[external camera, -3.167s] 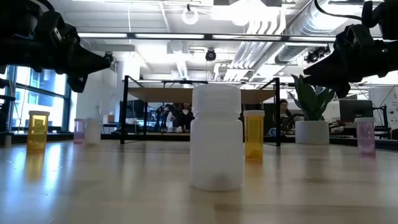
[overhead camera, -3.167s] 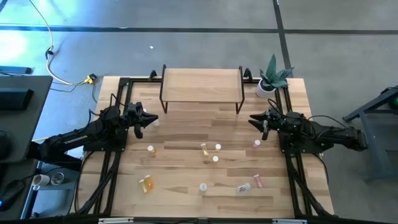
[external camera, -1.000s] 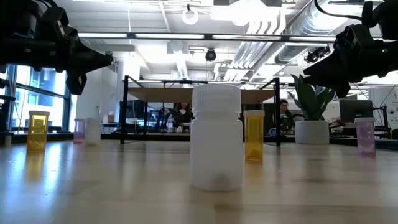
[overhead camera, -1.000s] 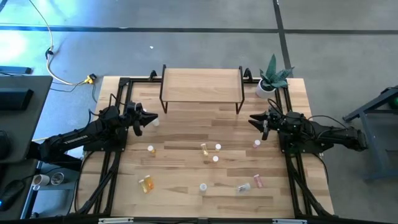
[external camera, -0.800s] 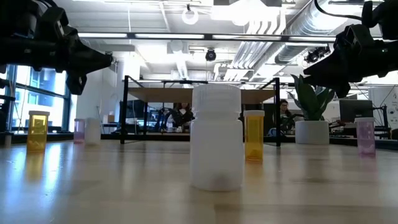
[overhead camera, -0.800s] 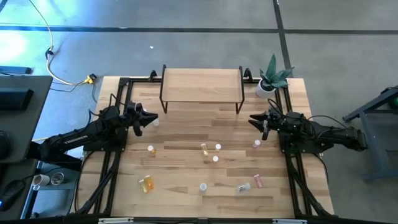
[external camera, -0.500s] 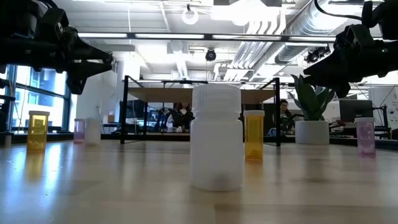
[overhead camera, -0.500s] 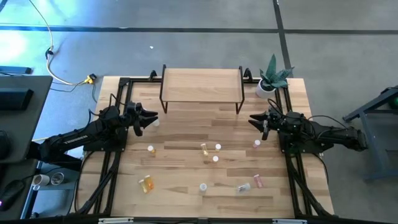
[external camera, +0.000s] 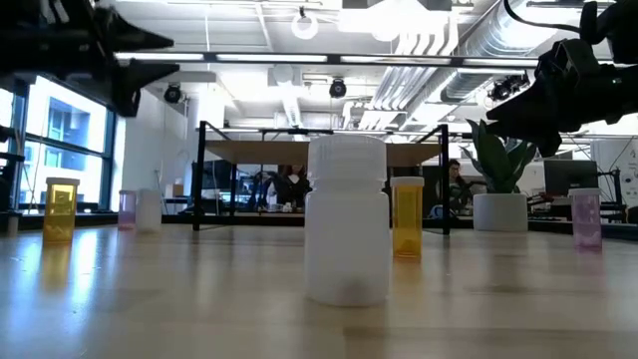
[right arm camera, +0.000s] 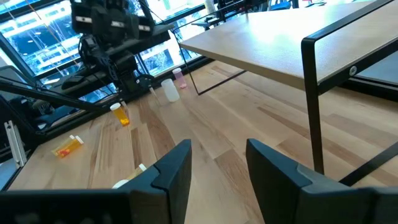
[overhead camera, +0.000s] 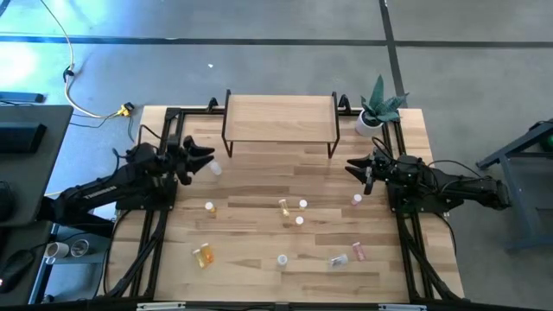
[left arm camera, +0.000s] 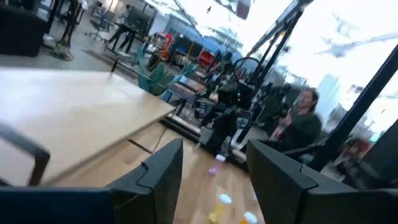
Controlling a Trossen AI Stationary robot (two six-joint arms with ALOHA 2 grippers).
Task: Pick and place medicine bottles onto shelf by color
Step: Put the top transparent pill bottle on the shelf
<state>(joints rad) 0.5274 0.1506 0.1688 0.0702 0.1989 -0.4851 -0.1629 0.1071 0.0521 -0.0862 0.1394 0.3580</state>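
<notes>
The shelf [overhead camera: 281, 117] stands at the table's far middle, its top board bare. Several small white-capped bottles stand or lie on the table: a white one [overhead camera: 214, 168] by my left gripper, an orange one [overhead camera: 209, 207], a yellow one [overhead camera: 283, 206], white ones [overhead camera: 302, 205], a pink one [overhead camera: 357, 199], and others near the front [overhead camera: 282, 259]. My left gripper [overhead camera: 206, 154] is open and empty, in the air left of the shelf. My right gripper [overhead camera: 350, 167] is open and empty, right of the shelf's near right leg.
A potted plant [overhead camera: 378, 108] stands at the far right corner. A yellow bottle [overhead camera: 204, 254] and a clear one [overhead camera: 338, 259] lie on their sides near the front edge, with a pink one [overhead camera: 359, 251] beside them. Black arm frames [overhead camera: 155, 225] run along both table sides.
My left gripper has risen. The bottles have stayed in place.
</notes>
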